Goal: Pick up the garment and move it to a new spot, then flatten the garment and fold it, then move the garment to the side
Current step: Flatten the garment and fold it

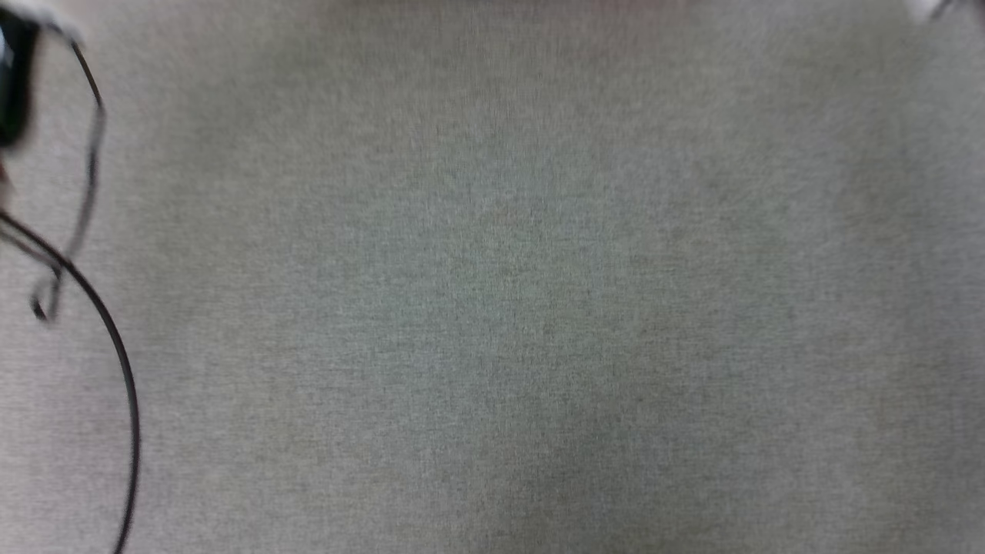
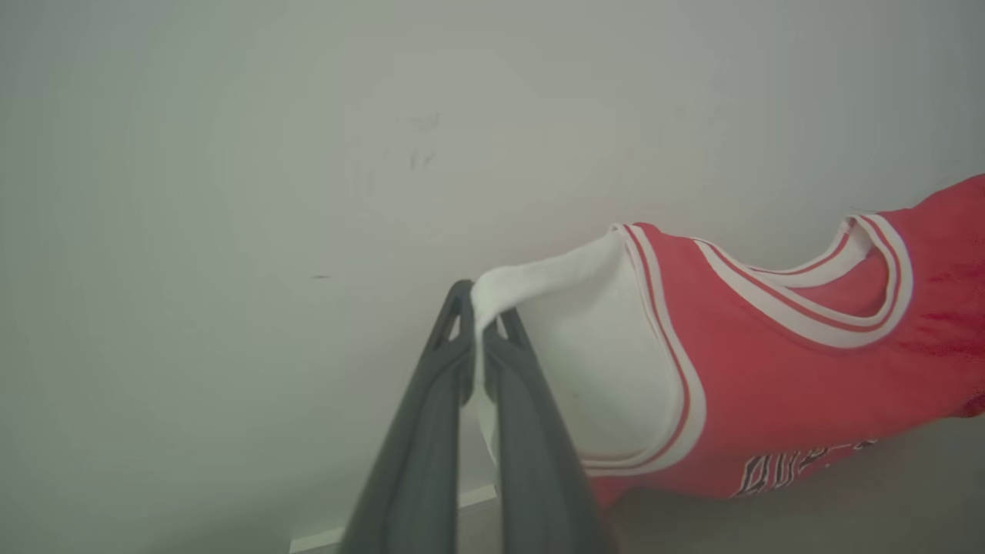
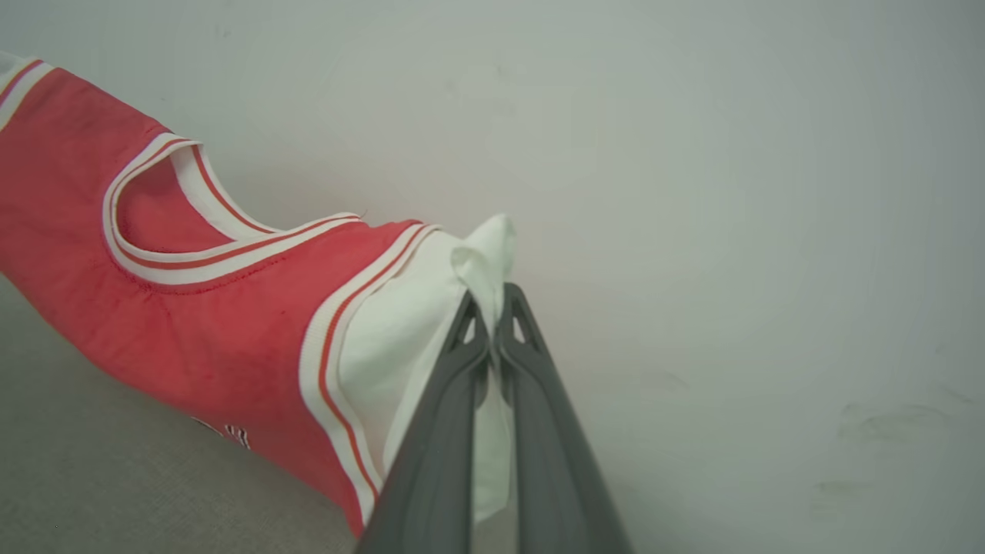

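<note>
Here, the left pincer is clamped tight on the tip of one white sleeve of the garment, its two dark fingers pressed together around the cloth. The right pincer is closed in the same way on the other white sleeve. The red jersey hangs stretched between the two, with its striped neckline open towards the wrist cameras and a pale wall behind it. Black letters show along its lower edge, close over the grey fabric-covered counter; whether the hem touches it cannot be told. In the head view a thin black cable curves along the counter's left side.
</note>
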Controlling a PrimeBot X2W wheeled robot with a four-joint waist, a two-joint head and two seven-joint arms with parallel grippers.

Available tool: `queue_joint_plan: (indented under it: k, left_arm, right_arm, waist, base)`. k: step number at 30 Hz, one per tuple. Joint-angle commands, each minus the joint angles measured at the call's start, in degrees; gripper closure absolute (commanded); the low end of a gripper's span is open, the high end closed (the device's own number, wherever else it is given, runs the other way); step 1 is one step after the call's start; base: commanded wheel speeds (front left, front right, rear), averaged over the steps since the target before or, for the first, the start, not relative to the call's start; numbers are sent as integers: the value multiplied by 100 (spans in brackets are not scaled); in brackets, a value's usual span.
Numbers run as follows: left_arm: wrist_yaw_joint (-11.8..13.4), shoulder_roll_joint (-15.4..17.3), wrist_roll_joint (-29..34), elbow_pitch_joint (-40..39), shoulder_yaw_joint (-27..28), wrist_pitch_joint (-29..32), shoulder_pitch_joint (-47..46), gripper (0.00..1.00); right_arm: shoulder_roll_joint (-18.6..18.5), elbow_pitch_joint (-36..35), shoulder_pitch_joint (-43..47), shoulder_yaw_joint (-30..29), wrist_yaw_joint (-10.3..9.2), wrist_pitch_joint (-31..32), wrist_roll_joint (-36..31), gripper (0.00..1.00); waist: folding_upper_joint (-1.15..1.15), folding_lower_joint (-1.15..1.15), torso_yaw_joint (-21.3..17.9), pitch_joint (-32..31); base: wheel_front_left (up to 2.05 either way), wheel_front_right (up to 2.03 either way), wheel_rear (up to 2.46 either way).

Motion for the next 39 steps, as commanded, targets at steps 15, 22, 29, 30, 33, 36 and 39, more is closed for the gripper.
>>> queue_joint_plan:
  k: [15,22,29,30,33,36,39]
  left_arm:
    - [1133,151,-591,-2004,457,-46,4534,100]
    - [1356,181,-881,-2193,417,-44,5918,100]
    - [1499,172,-1140,-2176,393,-43,6819,100]
    - [1525,158,-1187,-2176,388,-39,6952,100]
    - [1555,94,-1306,-2195,354,-22,7258,100]
    - [1561,67,-1373,-2128,349,-30,7479,100]
    - [1525,8,-1406,-2032,322,-33,7639,100]
  right_arm:
    - [-345,-1324,3869,178,-8,224,638,100]
    - [-458,-1585,5221,79,-8,468,763,100]
    - [-509,-1667,6253,-130,-9,557,863,100]
    - [-518,-1690,6421,-151,-9,571,871,100]
    - [-519,-1765,6861,-280,-9,599,914,100]
    - [-536,-1803,7285,-337,-9,654,924,100]
    - [-515,-1814,7625,-413,-9,700,925,100]
  waist:
    - [0,0,53,-1641]
    - [0,0,18,-2255]
    - [0,0,-30,-2685]
    - [0,0,-36,-2738]
    - [0,0,-25,-2833]
    - [0,0,-21,-2875]
    - [0,0,-7,-2900]
  base:
    - [0,0,0]
    - [0,0,0]
    - [0,0,0]
    - [0,0,0]
    - [0,0,0]
    - [0,0,0]
    - [0,0,0]
